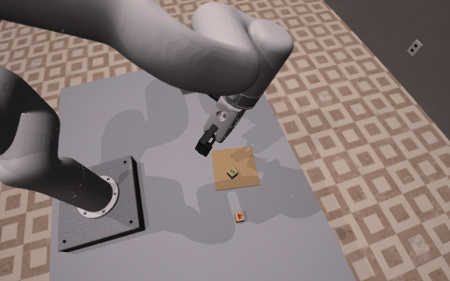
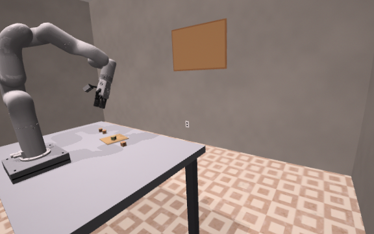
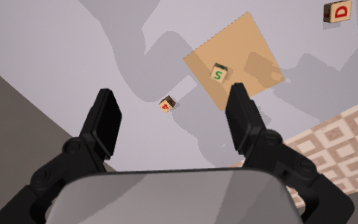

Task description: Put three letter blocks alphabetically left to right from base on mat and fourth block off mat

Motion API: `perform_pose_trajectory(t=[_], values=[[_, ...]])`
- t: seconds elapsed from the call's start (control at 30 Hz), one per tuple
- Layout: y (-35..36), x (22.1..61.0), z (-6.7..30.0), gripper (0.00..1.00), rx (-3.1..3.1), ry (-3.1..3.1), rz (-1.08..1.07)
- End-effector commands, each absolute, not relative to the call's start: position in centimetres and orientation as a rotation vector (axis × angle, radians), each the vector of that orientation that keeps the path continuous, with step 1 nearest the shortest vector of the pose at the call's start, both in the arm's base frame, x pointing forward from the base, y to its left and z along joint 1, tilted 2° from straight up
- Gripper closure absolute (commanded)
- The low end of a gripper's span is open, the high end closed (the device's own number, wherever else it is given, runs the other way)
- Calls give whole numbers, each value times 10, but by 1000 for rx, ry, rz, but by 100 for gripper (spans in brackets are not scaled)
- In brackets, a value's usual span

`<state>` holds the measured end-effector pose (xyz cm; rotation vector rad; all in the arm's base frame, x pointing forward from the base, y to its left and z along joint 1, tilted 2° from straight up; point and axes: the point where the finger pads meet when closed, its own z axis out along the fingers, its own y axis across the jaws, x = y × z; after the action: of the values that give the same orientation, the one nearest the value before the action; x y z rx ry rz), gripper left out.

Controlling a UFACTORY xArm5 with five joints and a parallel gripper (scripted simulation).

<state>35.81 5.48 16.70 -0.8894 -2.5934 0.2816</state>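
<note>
My gripper [image 1: 203, 150] [image 2: 99, 105] [image 3: 172, 99] is open and empty, high above the table and tilted. The tan mat [image 1: 244, 182] [image 2: 106, 142] [image 3: 250, 25] lies flat. A block with a green S-like mark [image 1: 232, 172] [image 2: 113, 138] [image 3: 219, 73] sits on it, turned to its edges. A block with a red mark like a 4 or a turned A [image 1: 240, 217] [image 2: 123, 143] [image 3: 167, 104] lies off the mat. A block with a red D [image 3: 338, 12] lies beyond the mat's other side. The exterior view shows two small blocks there, one [image 2: 100, 130] beside another [image 2: 104, 131]; the arm hides them in the top view.
The robot's base plate [image 1: 127, 195] [image 2: 60, 160] stands on the grey table [image 1: 186, 257] [image 2: 109, 172], on the base side of the mat. The arm hangs over the table's far part in the top view. Its shadows fall across the mat and the table.
</note>
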Motion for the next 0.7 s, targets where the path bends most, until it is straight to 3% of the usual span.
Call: perform_pose_trajectory(t=[0.0, 0.67], values=[[57, 356, 164, 0, -701, -2621, 258], [66, 346, 152, 0, -92, -2613, 159]])
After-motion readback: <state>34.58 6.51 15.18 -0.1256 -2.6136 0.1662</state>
